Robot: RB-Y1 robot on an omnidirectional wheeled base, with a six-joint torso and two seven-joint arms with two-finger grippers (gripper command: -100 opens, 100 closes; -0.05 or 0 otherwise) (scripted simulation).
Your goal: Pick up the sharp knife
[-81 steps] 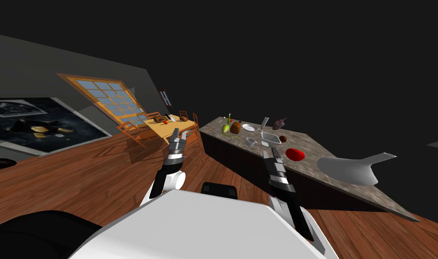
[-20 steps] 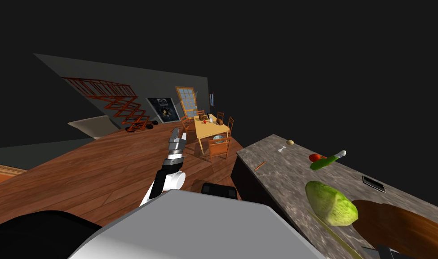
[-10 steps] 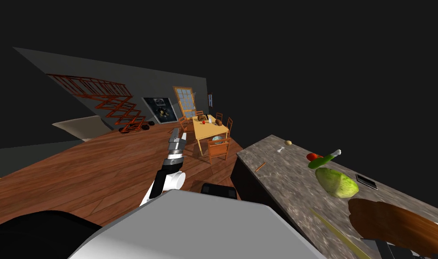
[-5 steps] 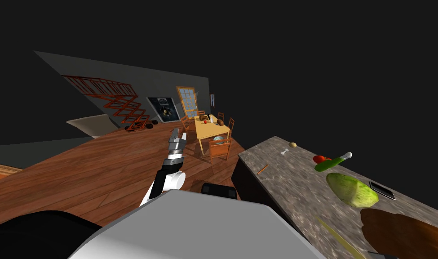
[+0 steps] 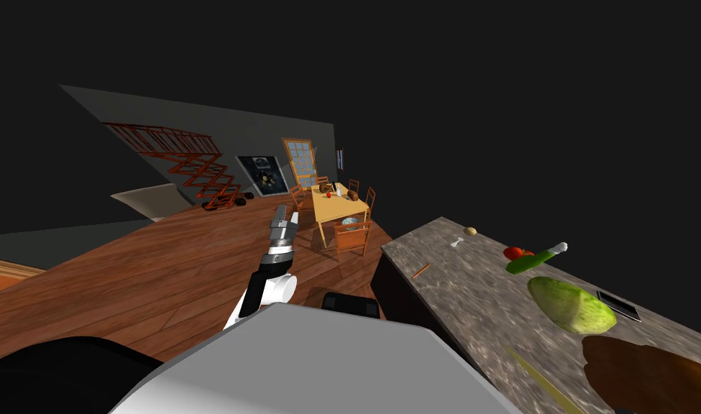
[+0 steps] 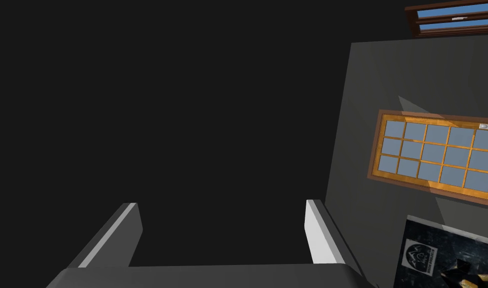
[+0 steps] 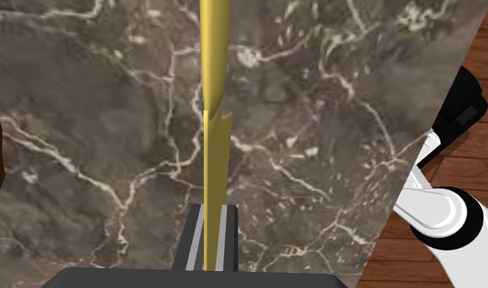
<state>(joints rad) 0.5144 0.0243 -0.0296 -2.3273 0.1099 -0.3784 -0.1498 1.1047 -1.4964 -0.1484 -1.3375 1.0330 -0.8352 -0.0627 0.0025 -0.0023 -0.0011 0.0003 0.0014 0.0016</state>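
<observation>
While the left gripper [image 6: 221,205] hangs with fingers spread, the right gripper [image 7: 212,209] pinches a thin yellow knife [image 7: 215,65] between its fingers, counter [image 7: 313,100] just beyond their tips.

The white-veined brown-grey marble counter [image 7: 338,75] looks smooth and faintly glossy, the reddish plank floor [image 5: 147,273] shows wood grain, and the thin yellow knife [image 7: 213,155] looks plain and matt.

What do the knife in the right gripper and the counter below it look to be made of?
The knife, pinched in the shut right gripper: plain flat yellow all over, with no metallic shine, so its material stays open. The counter: brown-grey stone with pale branching veins, most likely marble; its finish is hard to judge.
</observation>
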